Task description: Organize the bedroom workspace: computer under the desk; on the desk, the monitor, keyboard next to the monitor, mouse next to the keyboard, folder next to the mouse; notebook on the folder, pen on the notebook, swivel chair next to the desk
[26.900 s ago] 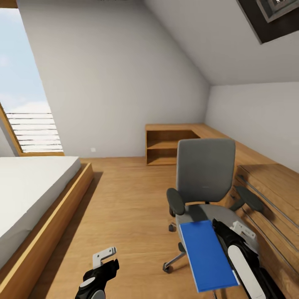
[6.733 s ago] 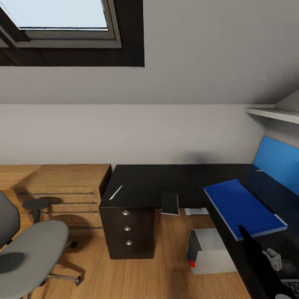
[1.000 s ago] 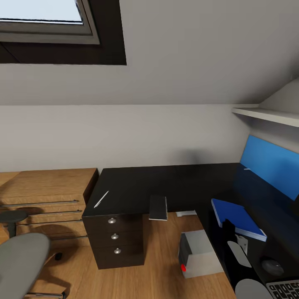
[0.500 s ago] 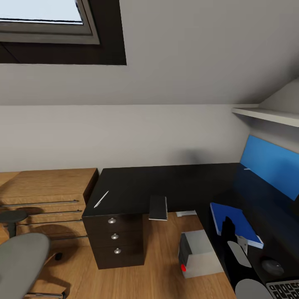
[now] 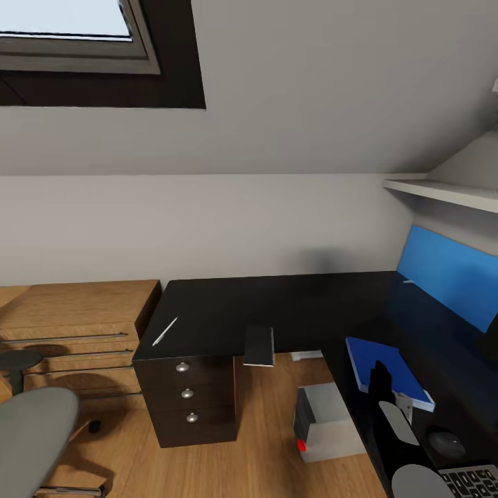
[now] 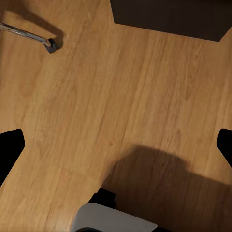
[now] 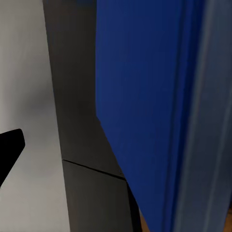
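The bright-blue folder (image 5: pixel 386 372) lies flat on the right wing of the long black desk (image 5: pixel 290 304), close to the desk's front edge, with the right gripper (image 5: pixel 382 377) over its near end. In the right wrist view the folder (image 7: pixel 145 106) takes up most of the frame, but only one dark fingertip shows at the border, so whether that gripper grips the folder or has let go cannot be told. The main risk sits here: the folder lies near the edge, and a sideways drag on withdrawal could slide it off the desk onto the grey computer (image 5: pixel 325 422) standing on the floor below. Toward the near right corner, the small black mouse (image 5: pixel 445 438) rests near the folder and the keyboard (image 5: pixel 476 481) lies just in front of it — a careless sweep of the arm could knock either out of place. Farther left, the dark notebook (image 5: pixel 259 345) hangs partly over the desk's inner edge, so a nudge or a poor pinch could tip it to the floor. The thin white pen (image 5: pixel 164 331) lies near the drawer end, slight enough to roll or slip from a grasp. The left gripper (image 6: pixel 116 145) hangs over bare wood floor, its dark fingertips spread wide and empty. The swivel chair (image 5: pixel 31 436) stands at the far left, apart from the desk — its wheeled base could catch the robot's base as it moves across.
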You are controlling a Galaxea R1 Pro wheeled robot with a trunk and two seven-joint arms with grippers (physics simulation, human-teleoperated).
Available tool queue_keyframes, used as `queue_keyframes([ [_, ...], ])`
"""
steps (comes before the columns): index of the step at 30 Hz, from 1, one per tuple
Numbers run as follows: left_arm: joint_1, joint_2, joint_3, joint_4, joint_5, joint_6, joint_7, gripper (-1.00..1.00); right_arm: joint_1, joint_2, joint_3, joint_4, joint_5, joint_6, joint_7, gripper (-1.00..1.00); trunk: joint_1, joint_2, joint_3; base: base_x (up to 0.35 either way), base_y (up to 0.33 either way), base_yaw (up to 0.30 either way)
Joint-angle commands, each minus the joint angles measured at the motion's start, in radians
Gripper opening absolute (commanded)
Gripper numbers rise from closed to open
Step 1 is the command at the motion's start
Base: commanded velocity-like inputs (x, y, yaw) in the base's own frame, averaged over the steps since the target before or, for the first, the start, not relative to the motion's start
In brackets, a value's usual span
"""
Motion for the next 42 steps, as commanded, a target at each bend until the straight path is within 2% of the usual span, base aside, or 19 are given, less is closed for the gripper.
queue_keyframes([
  [1, -0.001, 0.002, -0.008, -0.001, 0.010, -0.005, 0.007, 1.00, -0.001, 0.001, -0.001, -0.002, -0.010, -0.002, -0.001, 1.00, 0.000, -0.001, -0.001, 0.000, -0.003, 0.000],
  [16, -0.001, 0.002, -0.008, -0.001, 0.010, -0.005, 0.007, 1.00, -0.001, 0.003, 0.001, -0.002, -0.012, 0.000, -0.010, 1.00, 0.000, -0.001, -0.001, -0.086, 0.000, 0.000],
  [22, -0.001, 0.002, -0.008, -0.001, 0.010, -0.005, 0.007, 1.00, -0.001, 0.002, 0.019, -0.003, -0.012, 0.001, -0.047, 1.00, 0.000, -0.001, -0.001, -0.010, 0.000, 0.000],
  [34, -0.001, 0.001, -0.008, -0.002, 0.010, -0.005, 0.007, 1.00, 0.000, 0.008, 0.033, -0.010, -0.012, 0.001, -0.044, 1.00, 0.000, -0.001, -0.001, 0.000, 0.000, 0.000],
  [36, -0.001, 0.001, -0.008, -0.002, 0.010, -0.004, 0.007, 1.00, 0.000, 0.009, 0.043, -0.012, -0.012, 0.001, -0.043, 1.00, 0.000, -0.001, -0.001, 0.000, 0.000, 0.000],
  [37, -0.001, 0.001, -0.008, -0.002, 0.010, -0.004, 0.007, 1.00, 0.000, 0.009, 0.060, -0.013, -0.012, 0.001, -0.042, 1.00, 0.000, -0.001, -0.001, 0.000, 0.000, 0.000],
  [38, -0.001, 0.001, -0.008, -0.001, 0.010, -0.005, 0.007, 1.00, 0.000, 0.010, 0.094, -0.014, -0.012, -0.001, -0.041, 1.00, 0.000, -0.001, -0.001, 0.000, 0.000, 0.000],
  [42, -0.001, 0.000, -0.008, -0.001, 0.010, -0.005, 0.007, 1.00, 0.000, 0.011, 0.144, -0.015, -0.013, -0.002, -0.040, 1.00, 0.000, -0.001, -0.001, 0.000, 0.000, 0.000],
])
